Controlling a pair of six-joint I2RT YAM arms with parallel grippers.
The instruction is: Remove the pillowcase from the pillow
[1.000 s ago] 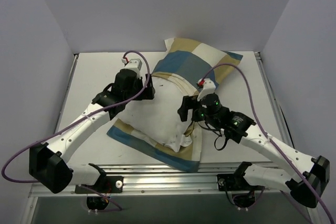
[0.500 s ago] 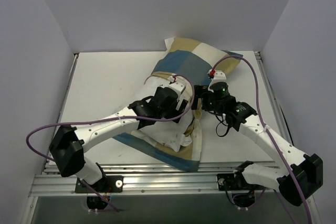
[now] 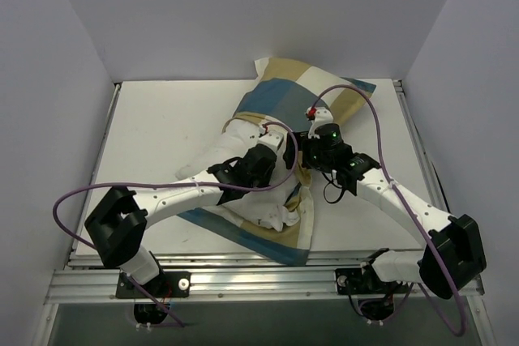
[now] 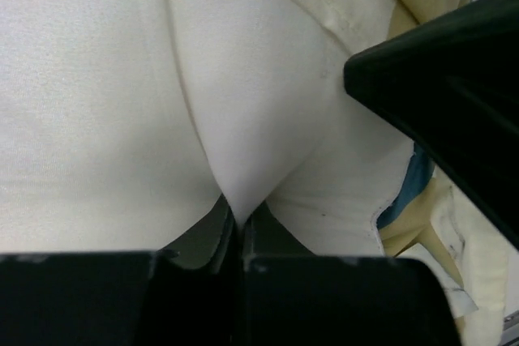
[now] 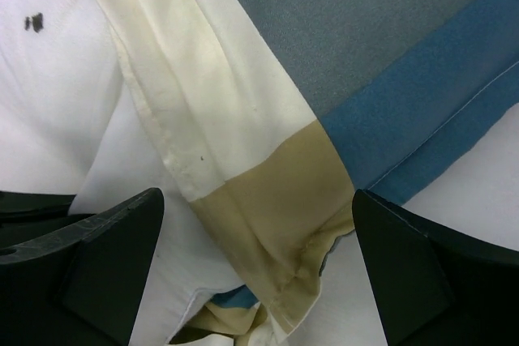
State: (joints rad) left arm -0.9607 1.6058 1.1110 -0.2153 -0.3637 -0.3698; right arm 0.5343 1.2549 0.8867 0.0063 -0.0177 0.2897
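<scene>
The white pillow [image 3: 247, 204] lies half out of the patchwork pillowcase [image 3: 300, 91], which still covers its far end and spreads beneath its near end. My left gripper [image 3: 284, 169] is on the pillow's middle. In the left wrist view it [image 4: 238, 215] is shut on a pinched fold of the pillow's white fabric [image 4: 243, 119]. My right gripper [image 3: 302, 160] sits just beside it, open. In the right wrist view its fingers [image 5: 109, 253] straddle the pillowcase's cream-and-tan open edge [image 5: 268, 200], with the pillow [image 5: 49, 103] at the left.
Both arms meet over the pillow; the right gripper's black finger [image 4: 446, 95] shows close at the right of the left wrist view. Purple cables loop above each arm. An aluminium rail [image 3: 259, 277] runs along the near table edge. White walls close in the table.
My left arm swung from the pillow's far-left side to its middle, and its gripper shut on a fold of the pillow. The right gripper moved a little farther away and stayed open.
</scene>
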